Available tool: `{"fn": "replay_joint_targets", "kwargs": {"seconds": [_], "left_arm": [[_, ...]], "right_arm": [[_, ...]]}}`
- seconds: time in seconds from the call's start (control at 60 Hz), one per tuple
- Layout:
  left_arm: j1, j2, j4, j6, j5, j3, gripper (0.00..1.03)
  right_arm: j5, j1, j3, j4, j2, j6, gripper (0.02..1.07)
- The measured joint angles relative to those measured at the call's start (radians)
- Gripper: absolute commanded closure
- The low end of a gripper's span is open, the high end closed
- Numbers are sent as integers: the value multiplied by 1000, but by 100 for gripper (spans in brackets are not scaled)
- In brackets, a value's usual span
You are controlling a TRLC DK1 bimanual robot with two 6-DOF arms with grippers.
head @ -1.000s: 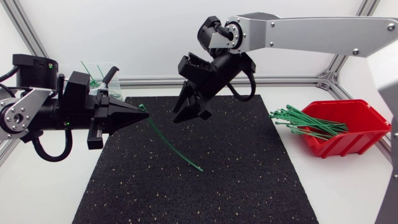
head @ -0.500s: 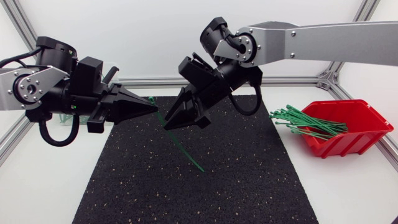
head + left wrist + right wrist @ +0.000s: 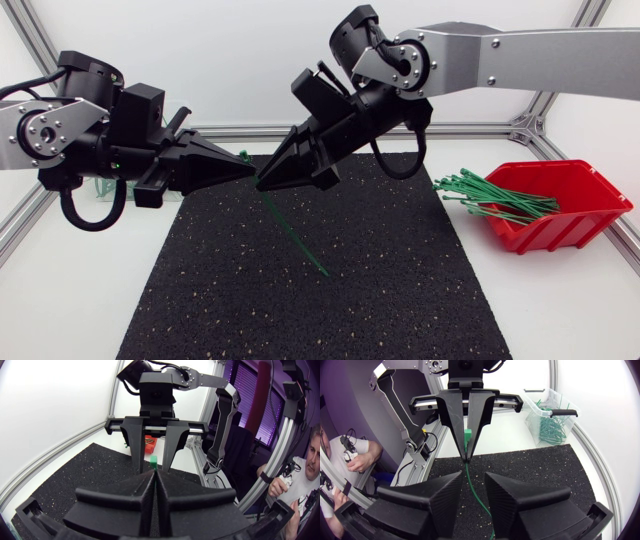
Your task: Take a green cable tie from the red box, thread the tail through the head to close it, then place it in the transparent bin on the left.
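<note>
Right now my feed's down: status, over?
Left gripper jaws shut on cable tie. Right gripper jaws open around its tail. Nothing in the way.

green cable tie [image 3: 295, 235], unclosed, tail hanging down

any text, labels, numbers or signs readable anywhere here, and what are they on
None can be read. No words, numbers or signs show on the red box, the transparent bin, the black mat, the green cable tie, the left pincer or the right pincer.
</note>
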Motion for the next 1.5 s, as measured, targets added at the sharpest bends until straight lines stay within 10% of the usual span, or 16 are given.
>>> {"fn": "replay_joint_targets", "kwargs": {"seconds": [0.5, 0.833, 1.5], "left_arm": [[-7, -1, 0, -22, 28, 0, 100], [-5, -2, 1, -34, 77, 0, 58], [15, -2, 39, -125, 134, 10, 57]], "right_arm": [[-77, 7, -75, 59, -37, 98, 101], [-123, 3, -96, 190, -41, 275, 101], [-202, -27, -241, 436, -85, 539, 101]]}}
